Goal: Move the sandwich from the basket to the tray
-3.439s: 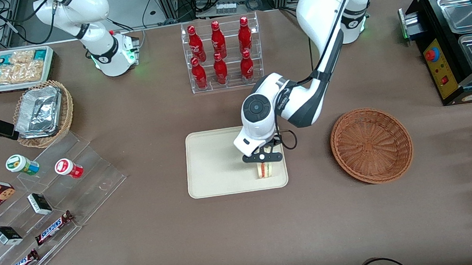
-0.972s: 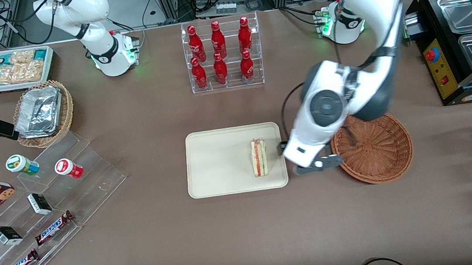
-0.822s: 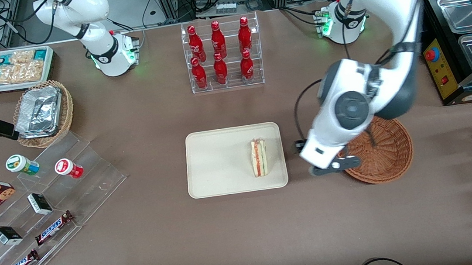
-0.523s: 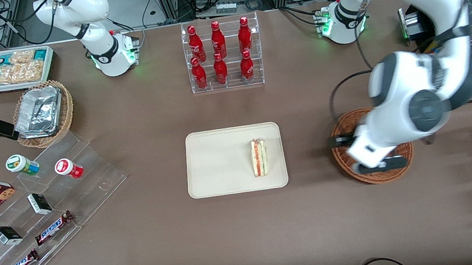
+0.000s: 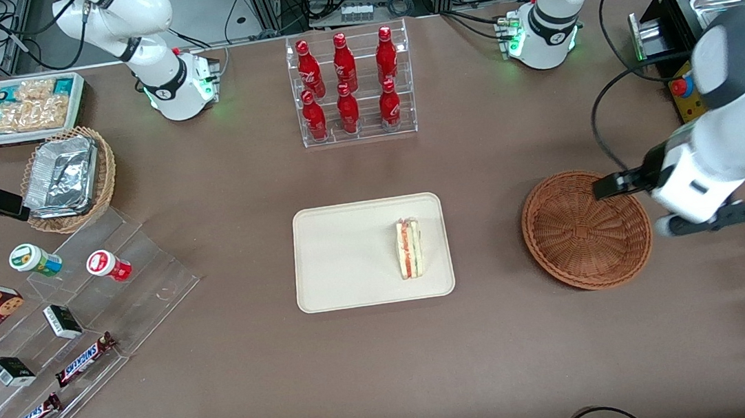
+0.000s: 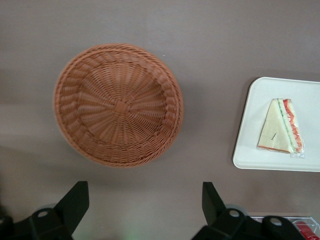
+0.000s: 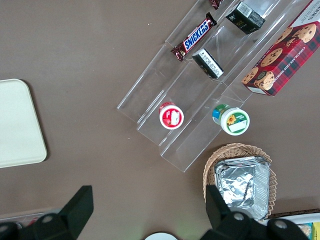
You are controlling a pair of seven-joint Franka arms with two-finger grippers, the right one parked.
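Sandwich [image 5: 409, 248] lies flat on the tray [image 5: 343, 260], close to the tray edge that faces the basket [image 5: 586, 229], filling stripes showing along its cut side. Tray sits mid-counter [image 5: 389, 366]. Basket holds nothing. Gripper [image 5: 662, 203] hangs high, just off the basket rim toward the working arm's end of the counter, well apart from the sandwich. Jaws spread wide, gripping nothing; the wrist view shows both fingers [image 6: 72, 205] with bare counter between them.

The left arm bends down from its shoulder, wrist raised well above the surface toward the working arm's end. Its pincer [image 6: 142, 207] points downward, fingers [image 6: 75, 202] spread wide apart (nothing between them).
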